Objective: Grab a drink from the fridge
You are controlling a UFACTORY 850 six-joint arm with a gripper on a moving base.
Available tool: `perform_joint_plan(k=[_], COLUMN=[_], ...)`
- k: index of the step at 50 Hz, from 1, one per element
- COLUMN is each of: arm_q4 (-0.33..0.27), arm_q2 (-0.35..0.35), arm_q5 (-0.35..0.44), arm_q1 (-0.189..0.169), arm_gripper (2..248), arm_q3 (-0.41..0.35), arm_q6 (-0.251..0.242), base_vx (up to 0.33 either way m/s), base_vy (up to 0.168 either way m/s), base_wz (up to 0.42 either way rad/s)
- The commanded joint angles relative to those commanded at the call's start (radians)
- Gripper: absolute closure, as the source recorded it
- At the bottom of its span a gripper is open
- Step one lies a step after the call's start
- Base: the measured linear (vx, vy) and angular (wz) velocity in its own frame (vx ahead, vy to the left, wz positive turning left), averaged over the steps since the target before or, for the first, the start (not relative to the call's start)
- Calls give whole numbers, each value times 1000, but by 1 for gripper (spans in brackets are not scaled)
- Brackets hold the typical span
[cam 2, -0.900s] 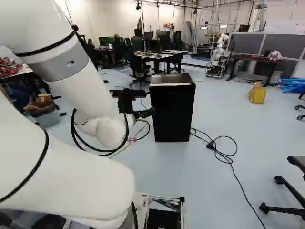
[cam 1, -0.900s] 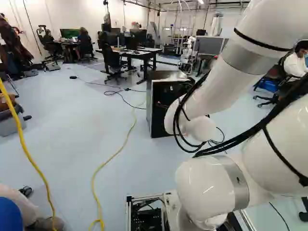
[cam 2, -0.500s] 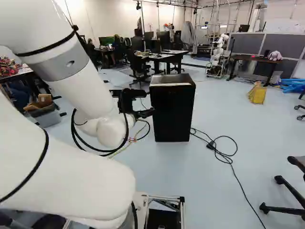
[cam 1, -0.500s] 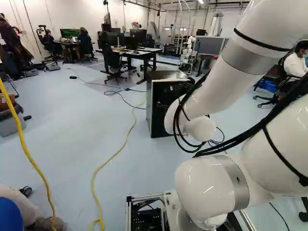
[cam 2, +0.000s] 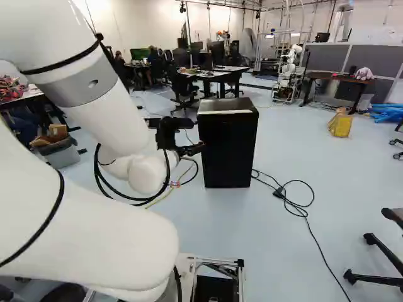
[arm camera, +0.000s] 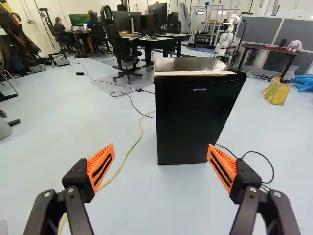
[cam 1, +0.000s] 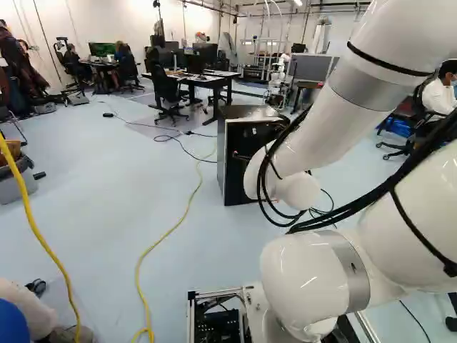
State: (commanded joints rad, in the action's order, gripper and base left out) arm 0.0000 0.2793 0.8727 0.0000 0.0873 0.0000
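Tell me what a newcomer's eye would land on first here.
Probably the big white robot arm, filling the right of the left base view. Next, the black mini fridge standing on the floor ahead. Then the hand in the wrist view, its two orange-padded fingers spread wide, gripping nothing.

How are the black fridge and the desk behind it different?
The fridge is a tall black box, but the desk is a wide, flat top on legs. You can see space under the desk, while the fridge's body goes down almost to the floor. The desk has monitors on it, but the fridge has none on top. Both have flat tops and stand on the same floor.
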Motion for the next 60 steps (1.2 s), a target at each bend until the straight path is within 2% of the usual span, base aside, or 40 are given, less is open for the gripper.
perform_joint_plan(k=[36,60], arm_q4=[0,0], arm_q2=[0,0], arm_q5=[0,0], arm_q1=[0,0], arm_gripper=[3,3], arm_q3=[0,0], arm_q6=[0,0], base_vx=[73,87], base_vy=[2,33], base_wz=[-7,-11])
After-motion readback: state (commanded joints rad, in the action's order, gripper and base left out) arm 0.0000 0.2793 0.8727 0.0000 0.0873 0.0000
